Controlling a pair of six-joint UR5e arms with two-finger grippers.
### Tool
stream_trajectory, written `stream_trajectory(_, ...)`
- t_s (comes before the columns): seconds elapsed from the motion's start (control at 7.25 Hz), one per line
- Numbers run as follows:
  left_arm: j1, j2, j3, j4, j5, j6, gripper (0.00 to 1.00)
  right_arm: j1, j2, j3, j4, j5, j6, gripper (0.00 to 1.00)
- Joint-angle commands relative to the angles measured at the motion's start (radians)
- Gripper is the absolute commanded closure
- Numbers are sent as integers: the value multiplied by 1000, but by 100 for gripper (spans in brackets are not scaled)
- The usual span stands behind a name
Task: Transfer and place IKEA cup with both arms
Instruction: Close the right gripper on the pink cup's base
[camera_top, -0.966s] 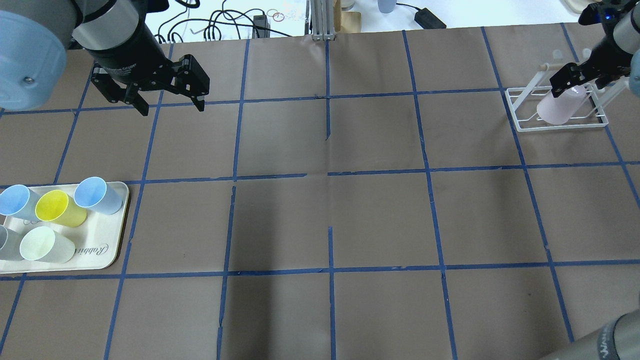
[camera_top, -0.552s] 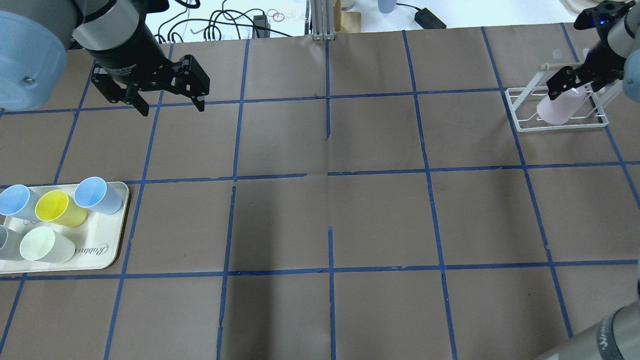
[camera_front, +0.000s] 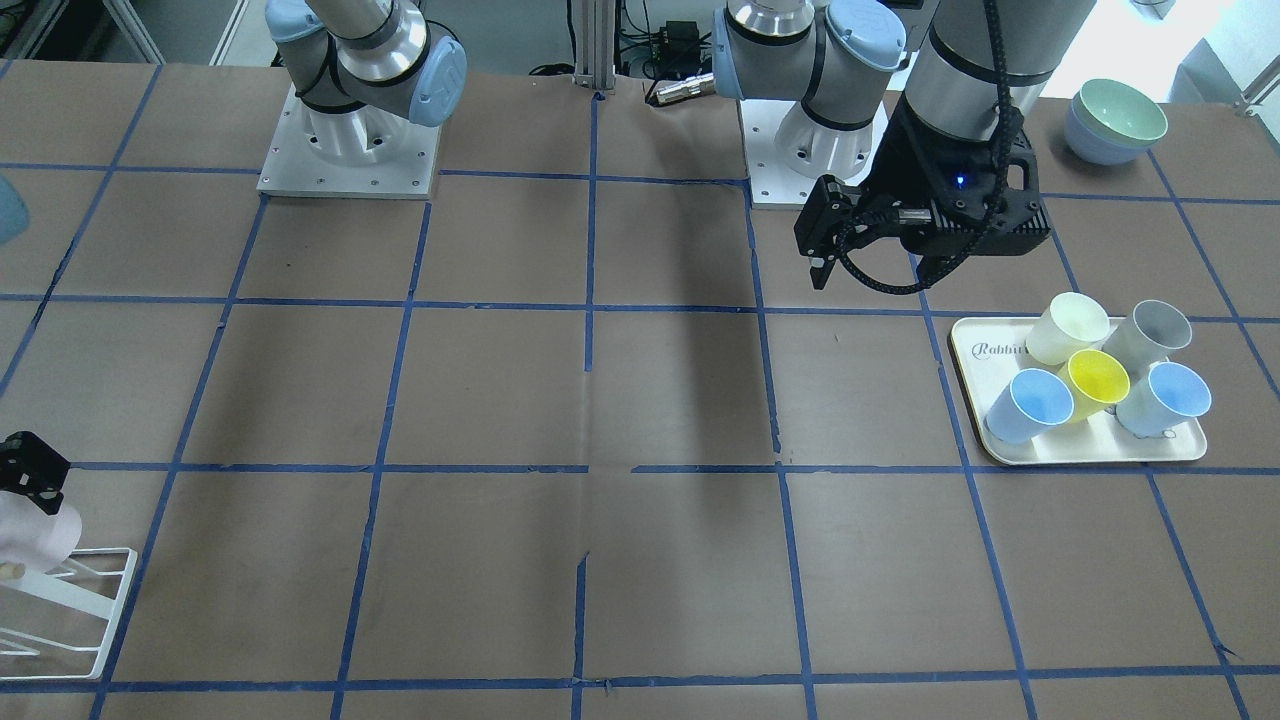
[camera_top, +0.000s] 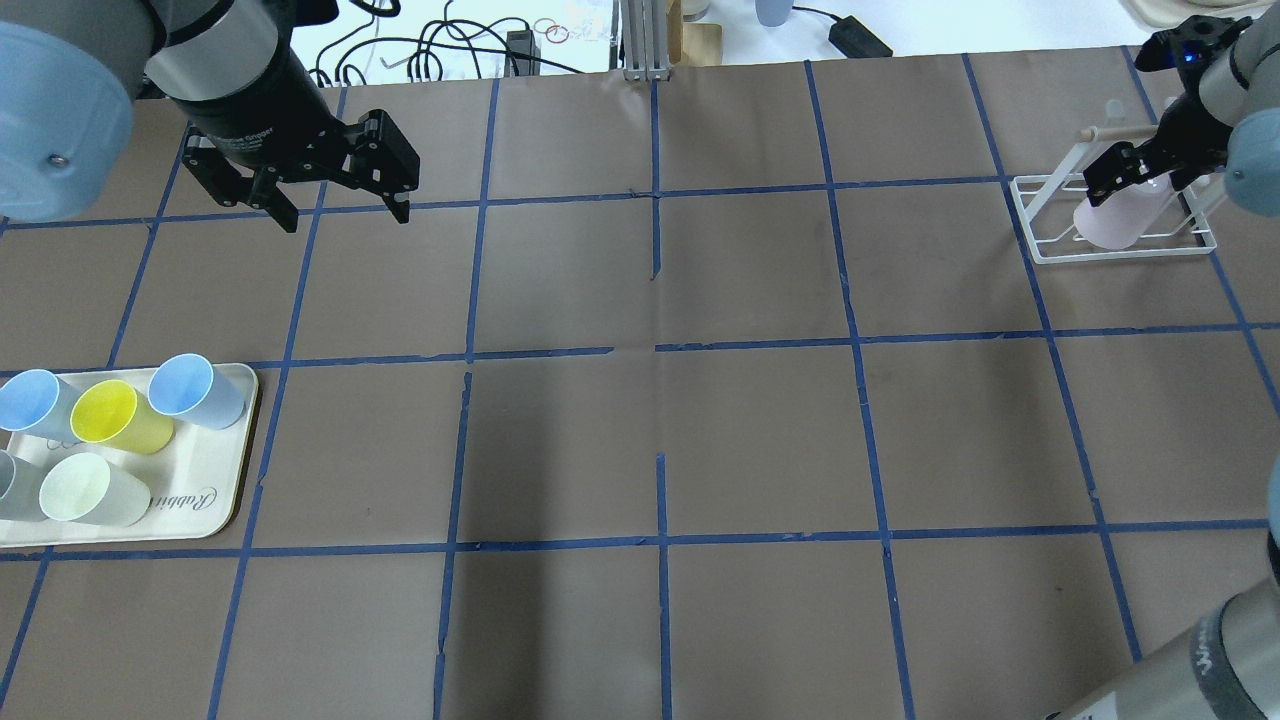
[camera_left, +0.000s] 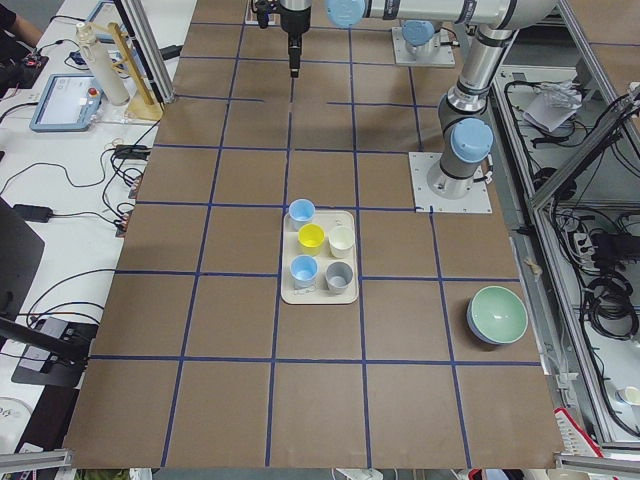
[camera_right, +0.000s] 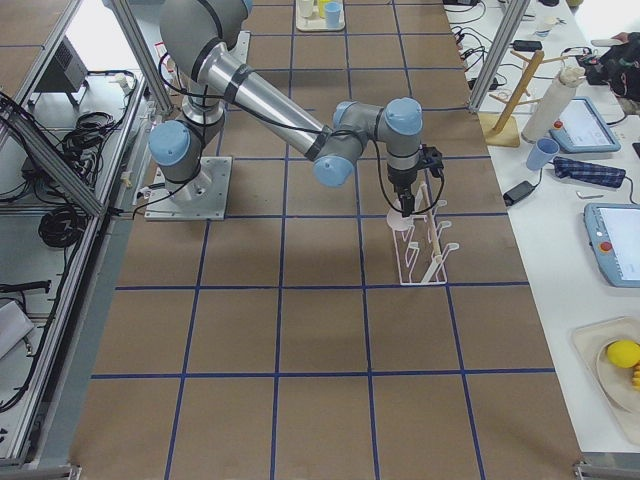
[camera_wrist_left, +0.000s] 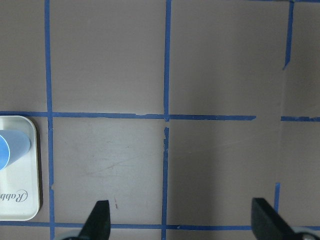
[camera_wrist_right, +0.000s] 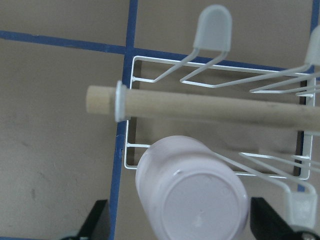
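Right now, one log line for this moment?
right pincer: open, at pink cup on rack | left pincer: open, empty

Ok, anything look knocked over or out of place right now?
Nothing stands out. The pink cup rests upside down on the white drying rack, the open right pincer straddling it without touching. The five cups on the tray stand upright.

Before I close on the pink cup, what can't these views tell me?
Mouth of the pink cup and what supports it: right wrist view, hidden by the cup's body.
Fingertips of the right pincer: same view, cut by the bottom edge.
Most of the grey cup: overhead view, cut by the left edge.
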Motion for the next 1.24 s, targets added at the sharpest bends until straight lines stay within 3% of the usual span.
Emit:
stream_trajectory(0.0, 0, 0, 0, 0, 0, 0, 0, 0, 7, 0, -1, -1, 0, 2)
stream_trajectory(0.69, 0, 0, 2, 0, 0, 0, 0, 0, 7, -1, -4, 0, 2, 12)
stream_trajectory(1.1, 0, 0, 2, 0, 0, 0, 0, 0, 7, -1, -1, -9, 0, 58)
